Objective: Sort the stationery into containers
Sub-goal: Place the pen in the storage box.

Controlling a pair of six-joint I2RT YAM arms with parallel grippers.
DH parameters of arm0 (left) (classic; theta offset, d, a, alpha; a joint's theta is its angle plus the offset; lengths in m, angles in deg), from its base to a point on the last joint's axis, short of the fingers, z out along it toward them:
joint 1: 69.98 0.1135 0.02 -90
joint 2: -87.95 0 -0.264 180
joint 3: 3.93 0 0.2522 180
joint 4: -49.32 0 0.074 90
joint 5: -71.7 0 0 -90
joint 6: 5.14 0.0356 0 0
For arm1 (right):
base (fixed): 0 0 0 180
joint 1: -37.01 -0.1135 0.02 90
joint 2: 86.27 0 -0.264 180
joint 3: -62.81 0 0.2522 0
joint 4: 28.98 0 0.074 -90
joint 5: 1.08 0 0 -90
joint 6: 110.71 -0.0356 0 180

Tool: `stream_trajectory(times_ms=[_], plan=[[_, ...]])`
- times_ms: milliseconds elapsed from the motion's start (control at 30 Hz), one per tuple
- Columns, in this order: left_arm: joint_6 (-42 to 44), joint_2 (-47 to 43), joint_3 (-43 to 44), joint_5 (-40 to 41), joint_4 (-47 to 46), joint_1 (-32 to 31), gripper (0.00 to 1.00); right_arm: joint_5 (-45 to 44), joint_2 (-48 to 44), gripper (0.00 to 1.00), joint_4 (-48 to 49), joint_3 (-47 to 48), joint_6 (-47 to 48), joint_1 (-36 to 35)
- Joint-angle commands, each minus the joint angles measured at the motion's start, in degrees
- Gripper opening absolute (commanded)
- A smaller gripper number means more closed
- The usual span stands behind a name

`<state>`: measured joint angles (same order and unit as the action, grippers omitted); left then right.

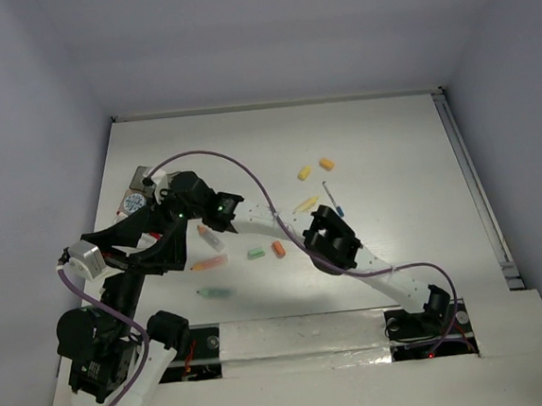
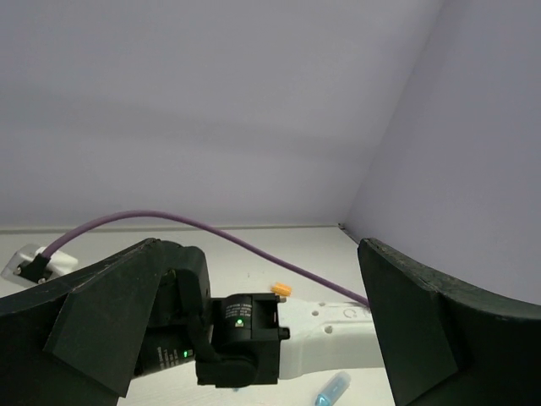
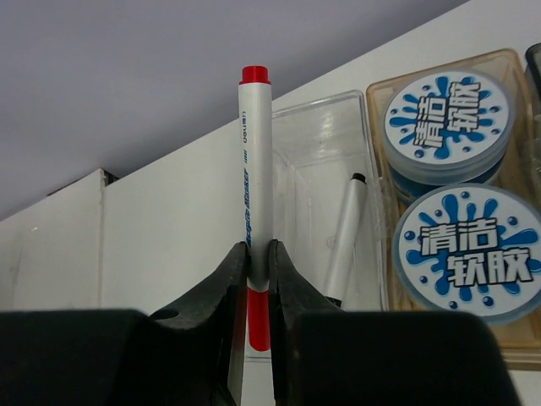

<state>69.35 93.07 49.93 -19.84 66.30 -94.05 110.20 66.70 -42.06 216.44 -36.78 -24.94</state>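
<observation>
Right wrist view: the right tool [image 3: 258,254] is pressed together on a white marker [image 3: 254,161] with a red cap, which stands upright between the fingers.
Just past the marker: a clear tray [image 3: 313,135] with a thin pen [image 3: 342,241] lying inside it.
Right of the tray: an amber box [image 3: 380,93] holding two round pots [image 3: 448,114] with blue-and-white lids, one behind the other.
Left tool [image 2: 259,254]: fingers spread wide with nothing between them, facing the right arm.
Loose on the bench [image 1: 390,154]: pink marker [image 1: 209,237], orange marker [image 1: 208,263] and green marker [image 1: 215,291] near the arms; green block [image 1: 255,254] just beside an orange block [image 1: 278,249]; yellow marker [image 1: 305,203] and blue pen [image 1: 333,200] farther right.
</observation>
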Motion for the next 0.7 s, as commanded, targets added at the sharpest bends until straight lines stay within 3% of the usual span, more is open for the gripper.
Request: stream_trajectory(times_ms=[0,67,133,200,300,533,667], plan=[[0.48,-0.12,-0.28,-0.83,-2.87,-0.45,0.99,-0.79,-0.21,0.11,4.14,0.94,-0.27,-0.71],[0.48,-0.12,-0.28,-0.92,-2.87,-0.45,0.99,-1.24,-0.39,0.17,4.50,0.58,-0.18,-0.71],[0.48,-0.20,-0.28,-0.92,-2.87,-0.45,0.99,-1.68,-0.82,0.38,4.93,0.23,-0.18,-0.71],[0.48,-0.29,-0.28,-0.92,-2.87,-0.45,0.99,-1.85,-1.26,0.52,5.37,-0.21,-0.18,-0.71],[0.48,-0.20,-0.28,-0.83,-2.87,-0.45,0.99,-2.29,-2.49,0.60,5.90,-0.65,-0.01,-0.71],[0.48,-0.12,-0.37,-0.66,-2.87,-0.45,0.99,-6.24,-7.76,0.58,7.83,-4.24,1.04,-0.71],[0.57,-0.47,-0.37,-0.39,-2.87,-0.45,0.99,-11.42,-19.87,0.52,14.84,-22.67,0.35,1.48]])
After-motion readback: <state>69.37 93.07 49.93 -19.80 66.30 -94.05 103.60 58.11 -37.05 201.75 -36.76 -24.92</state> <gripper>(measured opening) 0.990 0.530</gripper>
